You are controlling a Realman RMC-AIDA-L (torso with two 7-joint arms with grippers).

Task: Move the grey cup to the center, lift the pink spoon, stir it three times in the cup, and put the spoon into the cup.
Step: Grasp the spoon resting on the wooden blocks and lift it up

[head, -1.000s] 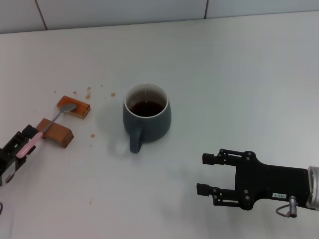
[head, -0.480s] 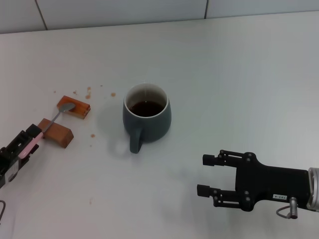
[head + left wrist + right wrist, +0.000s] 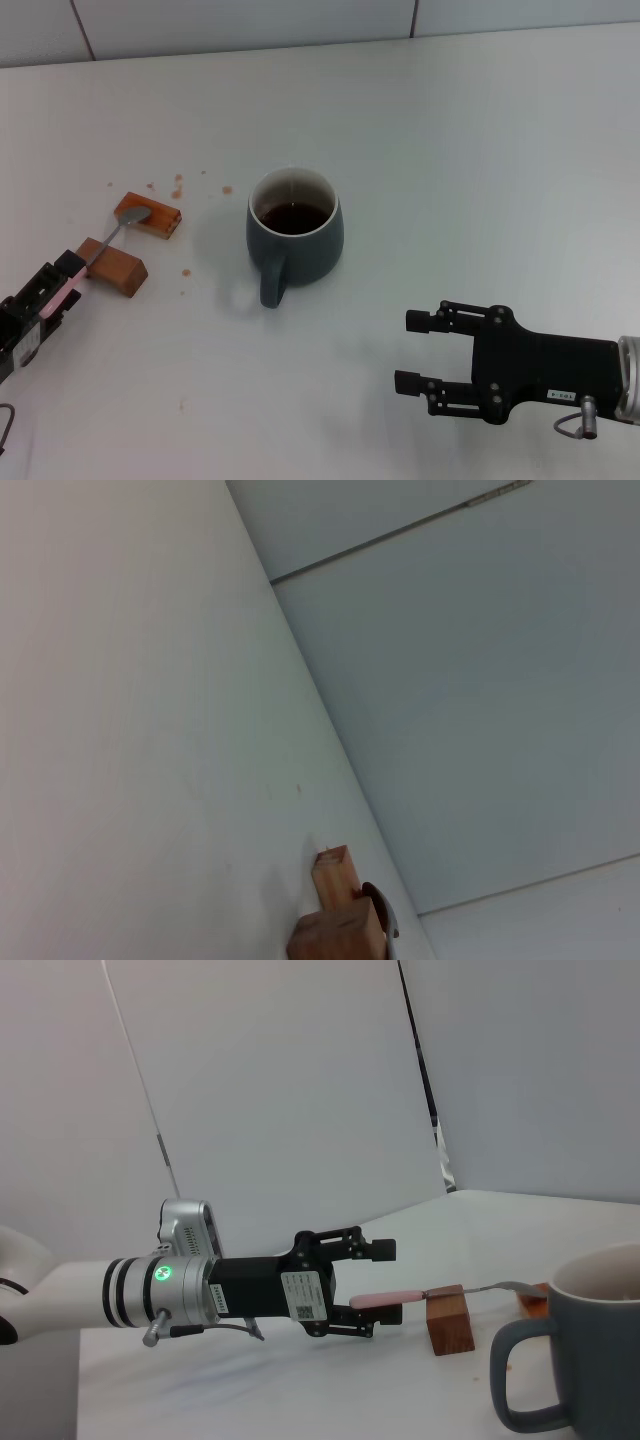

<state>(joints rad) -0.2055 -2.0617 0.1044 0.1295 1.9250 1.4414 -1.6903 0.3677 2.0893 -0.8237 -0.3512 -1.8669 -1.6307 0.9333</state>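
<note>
The left gripper (image 3: 383,1280) lies low and level over the table (image 3: 480,150), its fingers spread apart: one finger (image 3: 378,1250) sits above the pink spoon's (image 3: 92,262) handle end and the other finger (image 3: 375,1314) below it, neither plainly pressing on it. From between those fingers the spoon runs outward, its silver stem passing over the nearer brown block (image 3: 113,265) and its silver bowl resting on the farther orange-brown block (image 3: 148,216). Behind the fingers the black gripper body and the white forearm stretch straight back, nearly parallel to the tabletop.

Beyond the spoon's bowl, well apart from the left fingertips, stands the grey cup (image 3: 294,237), upright, dark liquid inside, its handle turned toward the robot. A few brown crumbs (image 3: 177,186) dot the table near the blocks.

The right gripper (image 3: 415,349) hovers past the cup on the other side, fingers parted and empty, pointing toward the left, wrist level.
</note>
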